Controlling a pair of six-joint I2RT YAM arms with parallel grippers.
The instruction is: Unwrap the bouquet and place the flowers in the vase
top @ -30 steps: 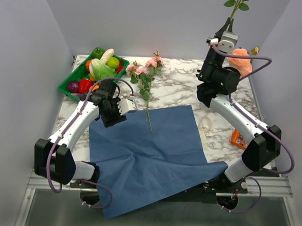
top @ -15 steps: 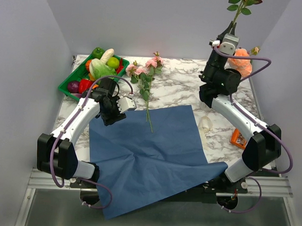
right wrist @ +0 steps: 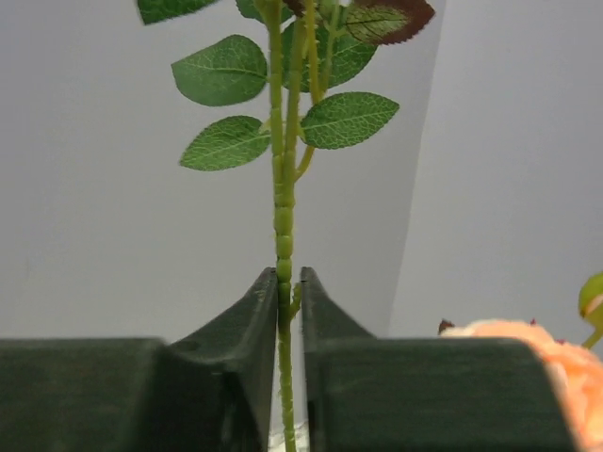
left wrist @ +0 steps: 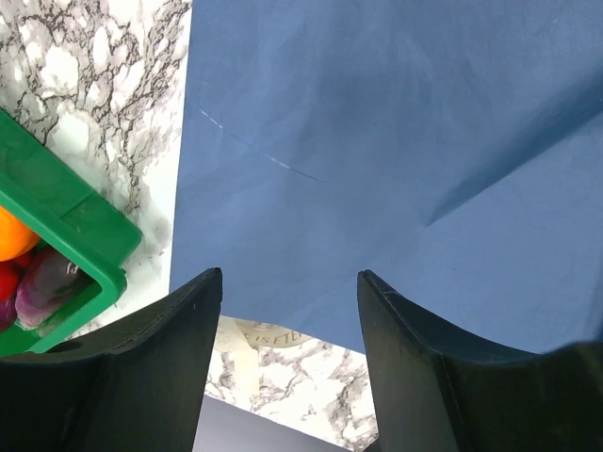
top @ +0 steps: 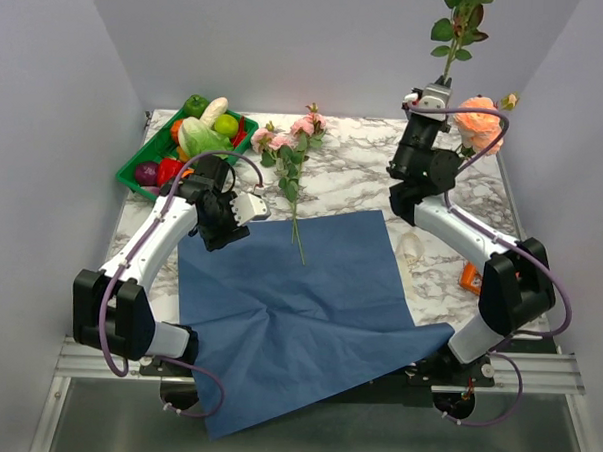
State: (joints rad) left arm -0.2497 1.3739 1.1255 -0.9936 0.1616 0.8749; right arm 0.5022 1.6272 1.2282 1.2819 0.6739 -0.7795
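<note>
My right gripper [top: 440,89] is raised at the back right, shut on a thin green flower stem [right wrist: 284,235] that stands upright between its fingers. The stem's leaves [top: 456,23] rise above it. A peach rose [top: 478,119] shows just right of that wrist, also low right in the right wrist view [right wrist: 528,348]. Pink flowers [top: 288,140] lie on the marble table, their stems reaching the blue paper sheet [top: 298,296], which is spread flat. My left gripper [top: 250,206] hovers open over the paper's left edge [left wrist: 377,141], holding nothing. The vase is hidden.
A green tray [top: 152,154] of vegetables and fruit sits at the back left, its corner [left wrist: 71,217] close to my left fingers. A beige ribbon [top: 411,248] lies right of the paper. An orange object [top: 474,279] lies near the right edge. Grey walls enclose the table.
My right gripper has swung left with the stem, which now stands more upright, and the peach rose beside it is more exposed. The left gripper has barely moved.
</note>
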